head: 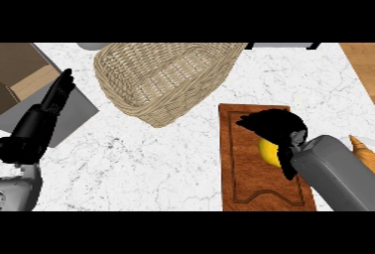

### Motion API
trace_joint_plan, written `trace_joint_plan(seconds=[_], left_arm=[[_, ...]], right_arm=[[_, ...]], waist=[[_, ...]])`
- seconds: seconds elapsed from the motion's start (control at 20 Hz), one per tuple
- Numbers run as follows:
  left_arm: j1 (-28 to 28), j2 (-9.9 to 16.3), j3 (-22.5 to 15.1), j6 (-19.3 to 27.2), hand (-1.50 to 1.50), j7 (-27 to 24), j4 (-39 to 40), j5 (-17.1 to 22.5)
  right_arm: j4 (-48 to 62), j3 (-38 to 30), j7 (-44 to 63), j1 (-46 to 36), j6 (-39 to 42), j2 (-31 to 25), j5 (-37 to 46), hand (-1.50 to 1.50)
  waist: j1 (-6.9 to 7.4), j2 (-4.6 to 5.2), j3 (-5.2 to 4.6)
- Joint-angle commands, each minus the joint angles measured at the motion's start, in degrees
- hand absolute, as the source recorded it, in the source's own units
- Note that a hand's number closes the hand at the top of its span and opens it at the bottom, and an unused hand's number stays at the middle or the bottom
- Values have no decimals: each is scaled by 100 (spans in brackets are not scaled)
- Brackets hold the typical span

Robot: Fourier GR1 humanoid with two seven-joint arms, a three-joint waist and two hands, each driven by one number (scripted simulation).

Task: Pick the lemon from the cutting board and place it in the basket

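Note:
A yellow lemon [270, 151] lies on the brown wooden cutting board [242, 173] at the right of the counter, mostly hidden. My right hand [277, 126] sits directly over it, fingers still open and reaching past it. Only the lemon's left side shows under the palm. The woven wicker basket [164, 79] stands up and to the left of the board, its open mouth facing me. My left hand [45, 116] rests open at the far left edge, fingers pointing up, well away from the board.
A grey tray or mat [70, 121] lies under the left hand, with a cardboard box [26, 74] beyond it. An orange-brown object [362, 149] shows at the right edge next to my right forearm. White marble counter [147, 163] lies between board and left hand.

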Motion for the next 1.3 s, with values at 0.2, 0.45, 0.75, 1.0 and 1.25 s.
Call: trace_joint_plan(seconds=[0.2,0.45,0.75,1.0,1.25], left_arm=[[57,-190,132,-157,0,34,-84,-72],[-426,-452,14,108,0,67,434,-451],[197,-376,238,-266,0,-431,156,-256],[-187,-369,280,-289,0,-17,185,-384],[-202,-359,420,-353,0,-144,288,-342]], right_arm=[[256,-239,-564,267,19,59,684,-150],[709,-405,-441,90,0,490,981,-150],[1053,-429,-1076,363,-460,366,1479,-150],[1043,-796,-1194,454,-334,542,1488,150],[1053,-430,-1497,453,-674,661,1954,150]], waist=[[-1,0,1],[3,9,1],[21,4,1],[-8,1,1],[-12,3,0]])
